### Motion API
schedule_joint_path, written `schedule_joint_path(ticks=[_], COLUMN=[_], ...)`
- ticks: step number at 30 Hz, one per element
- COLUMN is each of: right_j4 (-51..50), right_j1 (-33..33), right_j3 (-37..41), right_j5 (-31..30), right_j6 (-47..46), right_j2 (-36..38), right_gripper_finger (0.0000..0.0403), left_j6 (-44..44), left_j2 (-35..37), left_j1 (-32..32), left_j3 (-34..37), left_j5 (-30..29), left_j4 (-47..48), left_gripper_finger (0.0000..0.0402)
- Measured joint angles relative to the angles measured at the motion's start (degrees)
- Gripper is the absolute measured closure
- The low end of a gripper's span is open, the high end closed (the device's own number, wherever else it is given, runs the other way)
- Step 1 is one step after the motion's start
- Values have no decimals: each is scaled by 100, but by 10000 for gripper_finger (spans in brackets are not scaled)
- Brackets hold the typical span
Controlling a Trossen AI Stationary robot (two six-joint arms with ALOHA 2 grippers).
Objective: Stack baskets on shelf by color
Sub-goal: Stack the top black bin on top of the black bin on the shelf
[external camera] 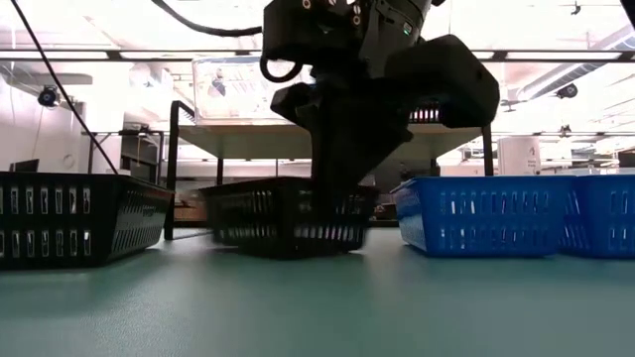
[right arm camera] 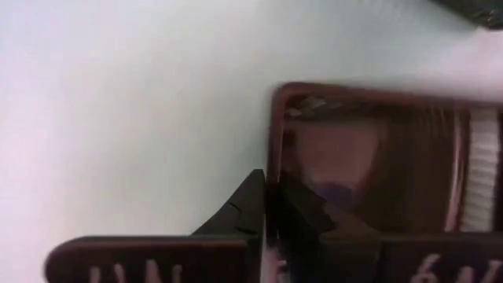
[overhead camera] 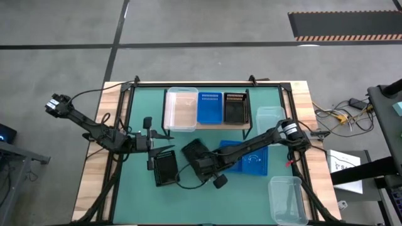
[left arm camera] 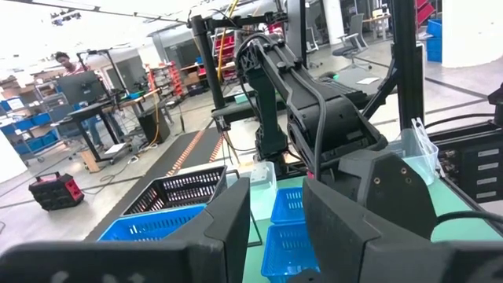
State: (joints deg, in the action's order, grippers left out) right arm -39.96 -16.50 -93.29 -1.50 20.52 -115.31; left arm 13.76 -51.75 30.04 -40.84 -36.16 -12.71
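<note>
The shelf (overhead camera: 251, 125) stands at the far side and bears a clear tub (overhead camera: 181, 110), a blue basket (overhead camera: 209, 107) and a black basket (overhead camera: 235, 107) side by side. My right gripper (overhead camera: 202, 164) is shut on a turned black basket (overhead camera: 192, 149) at the table's middle; the low view shows it (external camera: 278, 218) under the gripper (external camera: 337, 198). My left gripper (overhead camera: 157, 143) is open and empty, pointing level toward the table's right, just beyond another black basket (overhead camera: 165, 169) that rests on the table. Two blue baskets (overhead camera: 248, 157) lie beside my right arm. My right gripper holds the black basket by one wall's rim (right arm camera: 272, 141), near a corner, with one finger (right arm camera: 240, 212) outside the wall and the other (right arm camera: 314, 220) inside. The fingers come from above, pointing down. The basket sits upright; its bottom (external camera: 298, 253) rests on the table.
One clear tub (overhead camera: 270, 116) lies right of the shelf and another (overhead camera: 287, 199) at the near right corner. In the low view the black basket (external camera: 79, 218) stands on the left and the blue baskets (external camera: 486, 213) on the right. The table's near middle (overhead camera: 213, 204) is bare green.
</note>
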Motion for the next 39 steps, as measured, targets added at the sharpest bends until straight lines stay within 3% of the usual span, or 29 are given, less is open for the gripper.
schedule_joint_path(ticks=[11,25,32,35,39], right_j4=[-921,-1031,-1381,-1974,-3005], right_j1=[-214,-616,-613,-523,-210], right_j3=[-685,-873,-867,-867,-864], right_j5=[147,109,-1499,-2369,-2933], right_j6=[-46,-437,-810,-1081,-1790], right_j2=[297,2077,2726,2868,2929], right_gripper_finger=[393,394,394,394,394], left_j6=[0,0,-2,-1,-2], left_j2=[0,0,0,0,0], left_j1=[0,2,2,1,0], left_j3=[0,0,0,0,0], left_j5=[0,-1,0,0,0], left_j4=[-9,-16,-22,-24,-24], left_gripper_finger=[299,299,299,299,299])
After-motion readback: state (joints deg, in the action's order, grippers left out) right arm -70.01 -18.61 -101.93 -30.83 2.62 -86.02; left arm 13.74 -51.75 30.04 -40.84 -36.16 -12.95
